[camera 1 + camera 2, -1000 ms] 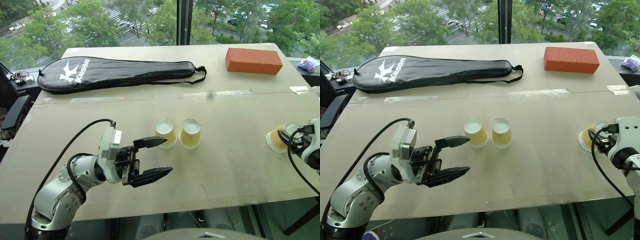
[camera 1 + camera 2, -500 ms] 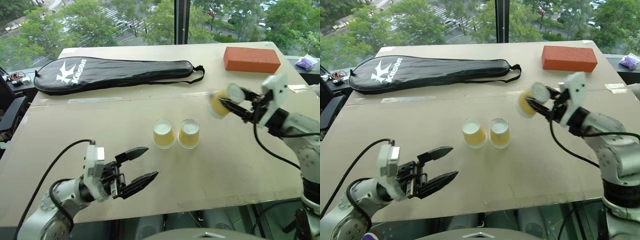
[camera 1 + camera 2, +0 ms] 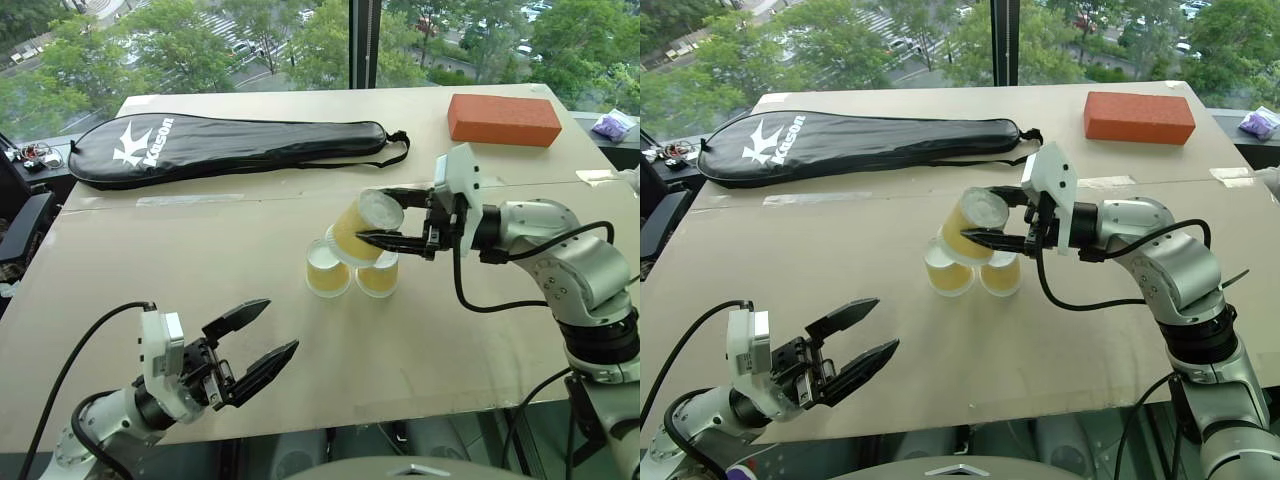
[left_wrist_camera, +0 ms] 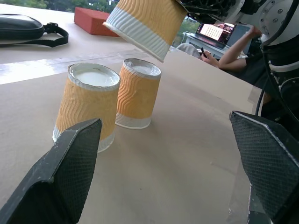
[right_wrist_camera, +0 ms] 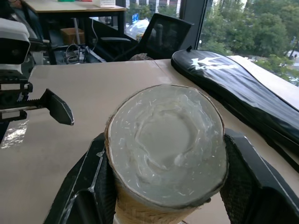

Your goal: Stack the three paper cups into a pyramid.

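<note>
Bright daylight, soft shadows, sharp pictures

Sunlight comes in through the big window (image 3: pixel 250 40) behind the desk (image 3: pixel 480 330), and the trees outside look very bright. The desk top is evenly lit, with small soft shadows under the two standing paper cups (image 3: pixel 350 275). A pale shine runs along the tape strip (image 3: pixel 195 199) on the desk. In the right wrist view the held cup (image 5: pixel 166 149) is close and clear, and the room behind it is darker. The black racket bag (image 3: pixel 230 145) shows faint gloss.
</note>
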